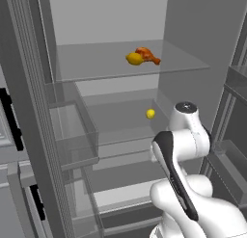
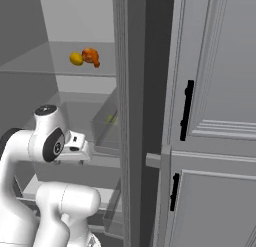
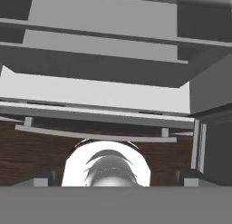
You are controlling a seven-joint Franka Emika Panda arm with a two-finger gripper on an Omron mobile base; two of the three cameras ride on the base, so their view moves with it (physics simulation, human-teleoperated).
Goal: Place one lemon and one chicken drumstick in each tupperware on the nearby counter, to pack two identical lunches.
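Observation:
A yellow lemon [image 1: 134, 59] lies against an orange-brown chicken drumstick [image 1: 149, 55] on the upper glass fridge shelf [image 1: 91, 63]; both also appear in the right base view, lemon [image 2: 76, 58] and drumstick [image 2: 91, 56]. A second lemon [image 1: 150, 113] rests on the shelf below. My gripper [image 3: 116, 178] hangs at about the height of the lower shelf, in front of the open fridge, pointing down at the fridge's lower drawers. Its fingertips [image 3: 43, 177] stand wide apart, open, with nothing between them. The hand [image 2: 77, 147] shows at the end of the folded arm. The tupperware and the counter are out of view.
The open fridge door with clear bins [image 1: 72, 131] stands to the left of the shelves. Its other door edge [image 2: 135, 116] rises close to the right of the arm. Grey panelled cabinets with black handles [image 2: 187, 108] are further right. Dark wood floor [image 3: 27, 150] lies below.

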